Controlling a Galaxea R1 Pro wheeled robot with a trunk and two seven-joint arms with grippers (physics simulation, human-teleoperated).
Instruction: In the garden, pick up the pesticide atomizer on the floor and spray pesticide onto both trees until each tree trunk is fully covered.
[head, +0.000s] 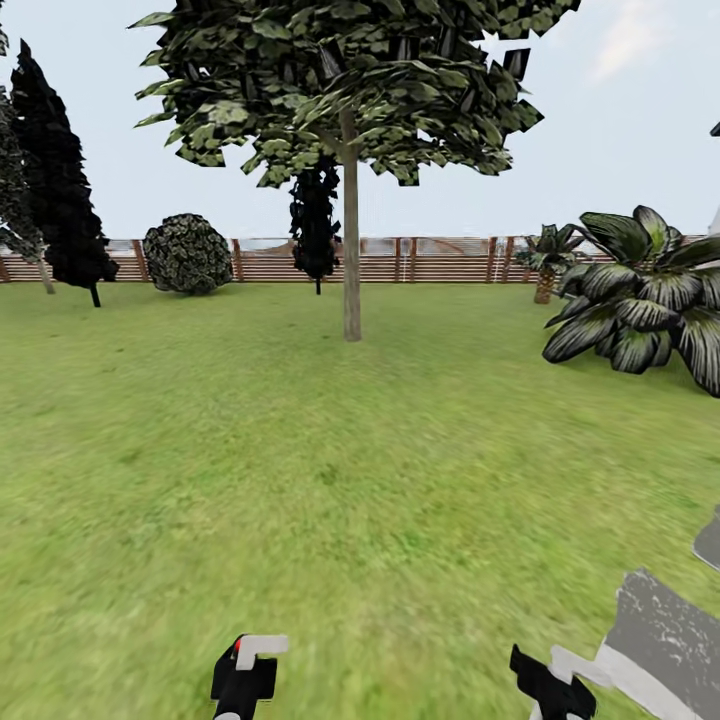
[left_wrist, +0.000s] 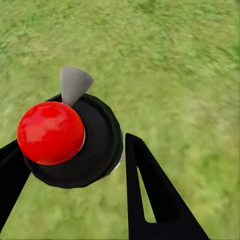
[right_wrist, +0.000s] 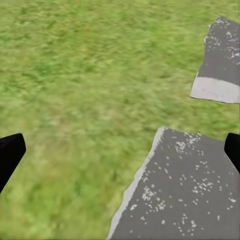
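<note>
A tall tree (head: 340, 80) with a broad leafy canopy stands ahead across the lawn, its straight grey-brown trunk (head: 351, 250) rising bare from the grass. The pesticide atomizer (left_wrist: 70, 140) has a black round body, a red ball top and a grey nozzle. My left gripper (left_wrist: 75, 160) is shut on it, one black finger on each side. In the head view the left gripper (head: 243, 685) holds the atomizer (head: 258, 646) low at the near edge, far from the trunk. My right gripper (head: 545, 685) is open and holds nothing, and its fingertips (right_wrist: 11, 150) are spread wide over grass and paving.
A brown slat fence (head: 420, 260) closes the far side of the lawn. Dark cypress-like trees (head: 60, 180) and a round bush (head: 187, 254) stand at the left, and palm-like plants (head: 650, 300) at the right. Grey paving slabs (head: 665, 640) lie under the right arm.
</note>
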